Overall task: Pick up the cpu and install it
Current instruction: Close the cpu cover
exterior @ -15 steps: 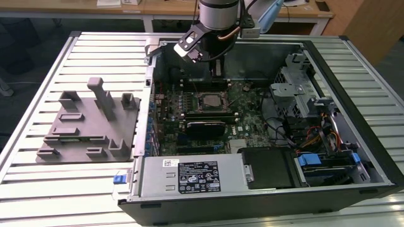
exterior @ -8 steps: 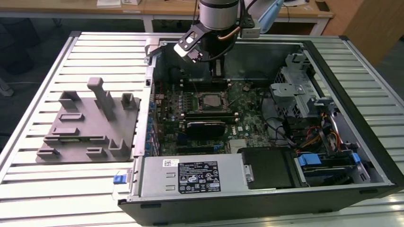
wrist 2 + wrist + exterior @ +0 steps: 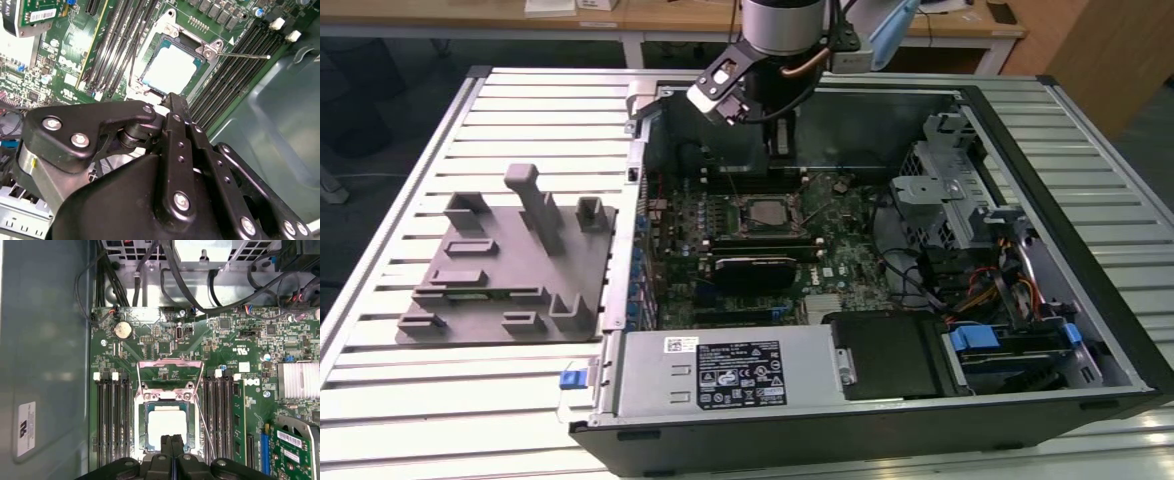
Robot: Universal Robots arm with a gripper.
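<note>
The cpu lies flat inside the motherboard socket, silvery top up; it also shows in the second wrist view and, small, in the exterior view. The socket's load plate stands swung open beside it, and its thin lever sticks out. My gripper hovers just above the cpu's edge, its two black fingers pressed together with nothing between them. In the exterior view the gripper hangs over the back part of the open computer case.
The grey tray rests on the slatted table at the exterior view's left. Inside the case are a black block in front of the socket, a power supply, a drive cage, cables and memory slots.
</note>
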